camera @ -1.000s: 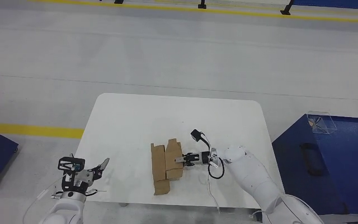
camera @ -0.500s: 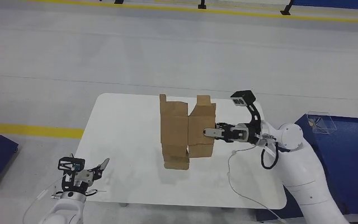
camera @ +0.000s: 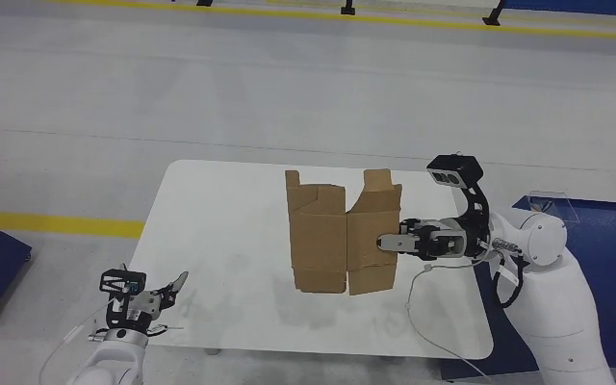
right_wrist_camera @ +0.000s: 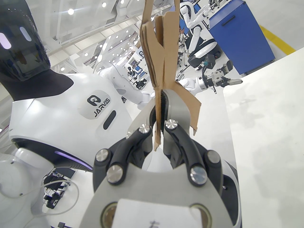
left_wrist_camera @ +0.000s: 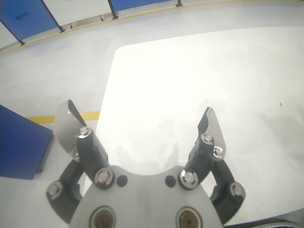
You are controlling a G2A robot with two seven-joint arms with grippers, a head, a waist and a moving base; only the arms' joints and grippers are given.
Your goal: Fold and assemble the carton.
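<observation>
I am lifting the carton off the table, right gripper pinching one edge, left gripper idling spread; the single-edge grip is risking slippage.

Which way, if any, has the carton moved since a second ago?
Yes: the carton, held by the right pincer, rose off the table, toward its right side.

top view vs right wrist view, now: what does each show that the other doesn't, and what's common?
Top view: the carton face-on, two panels side by side with flaps, and most of the table's outline. Right wrist view: the carton edge-on, its layers and flaps spread apart, with the right pincer shut on its edge. Shared: carton, table, right pincer, and the open left pincer at a table corner.
</observation>
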